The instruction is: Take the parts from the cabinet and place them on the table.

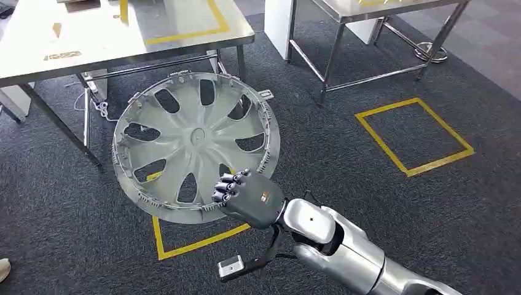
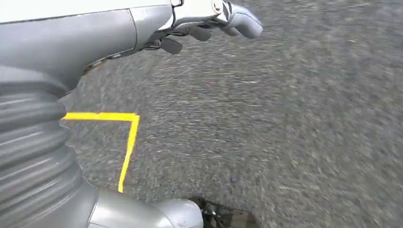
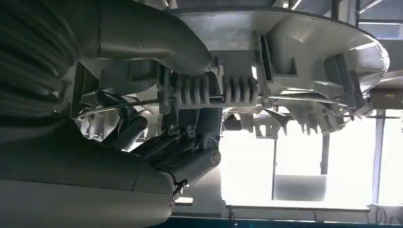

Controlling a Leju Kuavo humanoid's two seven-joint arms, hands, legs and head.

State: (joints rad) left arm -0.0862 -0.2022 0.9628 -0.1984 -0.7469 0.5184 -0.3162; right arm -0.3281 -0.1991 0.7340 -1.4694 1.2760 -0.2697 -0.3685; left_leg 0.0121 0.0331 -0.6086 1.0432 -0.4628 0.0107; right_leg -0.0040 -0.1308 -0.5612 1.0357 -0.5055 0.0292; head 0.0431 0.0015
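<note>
I have one part in hand: the hubcap [image 1: 195, 144] is out of the cabinet and off any surface, carried in the air over the dark carpet [image 1: 381, 203]. It is not yet on the counter [image 1: 117, 43], whose steel top lies ahead of me, beyond the far rim of the hubcap. So I judge the fetch done and the placing left; whether more parts wait in the cabinet I cannot tell.

My right robot hand [image 1: 246, 195] pinches the hubcap at its near rim, fingers [image 1: 228, 186] curled over the face and the thumb under it, as the right wrist view shows from below [image 3: 190, 156]. The right arm reaches forward and leftward from the lower right, with the hubcap tilted, its face toward my head camera.

My left robot hand [image 2: 209, 21] hangs over the carpet near a yellow tape corner [image 2: 130, 123]. It holds nothing and its fingers look loosely apart.
</note>
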